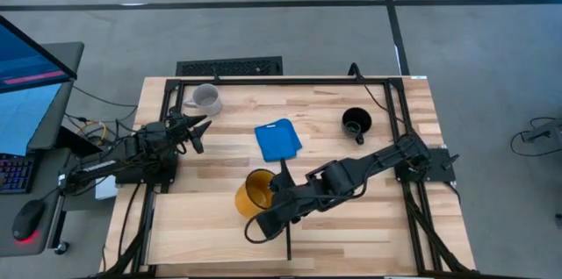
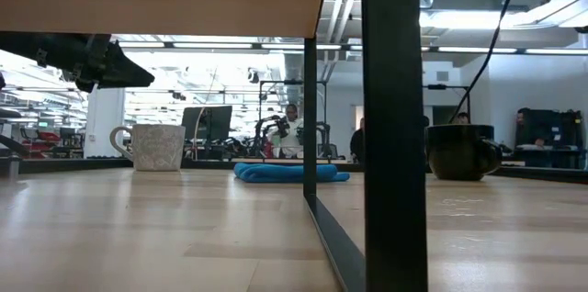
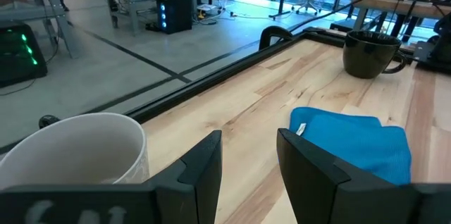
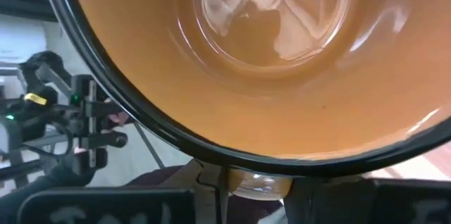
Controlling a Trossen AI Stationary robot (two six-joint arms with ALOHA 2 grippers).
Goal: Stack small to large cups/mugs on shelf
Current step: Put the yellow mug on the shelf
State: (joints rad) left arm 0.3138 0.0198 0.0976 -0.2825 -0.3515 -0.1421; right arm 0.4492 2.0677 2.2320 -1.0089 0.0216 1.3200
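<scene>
From above, the right gripper [image 1: 266, 211] holds the yellow mug [image 1: 255, 190] over the pale shelf [image 1: 202, 226], while the grey-white mug [image 1: 205, 97] and black mug [image 1: 356, 122] wait unstacked; the left wrist view shows the left gripper [image 3: 248, 155] with fingers apart near the grey-white mug; the right wrist view shows fingers clamped on the yellow handle.

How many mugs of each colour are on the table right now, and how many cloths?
Yellow mug: 1
Grey-white mug: 1
Black mug: 1
Blue cloth: 1
Total: 4 things, 3 mugs and 1 cloth.
</scene>
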